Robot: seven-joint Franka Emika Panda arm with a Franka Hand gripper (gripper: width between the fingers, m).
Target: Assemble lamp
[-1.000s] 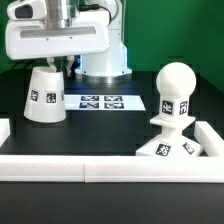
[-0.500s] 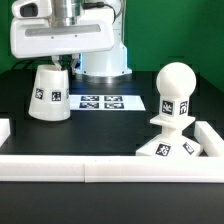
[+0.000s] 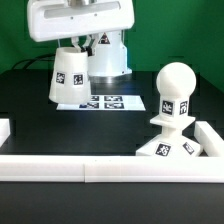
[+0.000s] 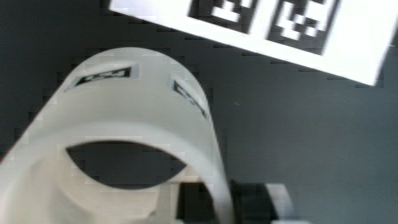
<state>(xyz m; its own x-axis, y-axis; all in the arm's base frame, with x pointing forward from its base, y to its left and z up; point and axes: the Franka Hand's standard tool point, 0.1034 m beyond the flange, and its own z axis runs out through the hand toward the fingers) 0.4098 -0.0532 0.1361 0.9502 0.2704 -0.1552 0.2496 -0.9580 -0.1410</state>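
Observation:
The white cone shade (image 3: pixel 68 76) hangs lifted off the table at the exterior view's left, tilted, its top rim pinched by my gripper (image 3: pixel 74 44). In the wrist view the shade (image 4: pixel 134 120) takes up the left half of the picture with its dark opening toward the camera, and my gripper (image 4: pixel 217 200) is shut on its rim wall. The ball-shaped bulb (image 3: pixel 176 88) stands upright on the blocky base (image 3: pixel 172 147) at the exterior view's right, inside the corner of the white border blocks.
The marker board (image 3: pixel 103 102) lies flat on the black table behind and below the shade, and shows in the wrist view (image 4: pixel 285 25). White border blocks (image 3: pixel 90 170) run along the front and the exterior view's right. The arm's white base (image 3: pixel 108 55) stands at the back.
My gripper has risen and moved toward the exterior view's right, lifting the shade off the table and tilting it.

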